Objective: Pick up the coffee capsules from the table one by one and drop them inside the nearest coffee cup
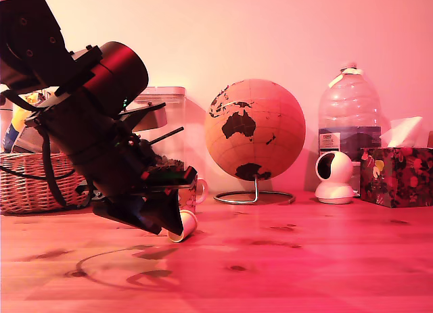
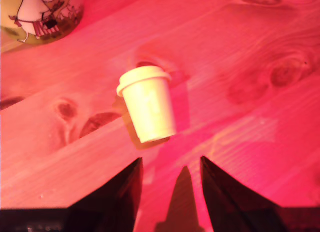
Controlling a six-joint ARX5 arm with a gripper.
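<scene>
One cream coffee capsule (image 2: pixel 148 109) lies on its side on the wooden table (image 2: pixel 265 127), rim turned toward the coffee cup (image 2: pixel 40 14) with the cartoon print. My gripper (image 2: pixel 170 161) is open, its two dark fingers just short of the capsule's base and nothing between them. In the exterior view the arm leans down at the exterior view's left, with the gripper (image 1: pixel 174 225) low over the table (image 1: pixel 304 259) and the capsule (image 1: pixel 186 226) at its tip. The coffee cup (image 1: pixel 195 190) stands right behind, mostly hidden by the arm.
A clear canister (image 1: pixel 166 120) stands behind the arm and a wicker basket (image 1: pixel 30 184) at the far left. To the exterior view's right stand a globe (image 1: pixel 255 130), a white camera (image 1: pixel 335 176), a water bottle (image 1: pixel 348 117) and a tissue box (image 1: pixel 396 174).
</scene>
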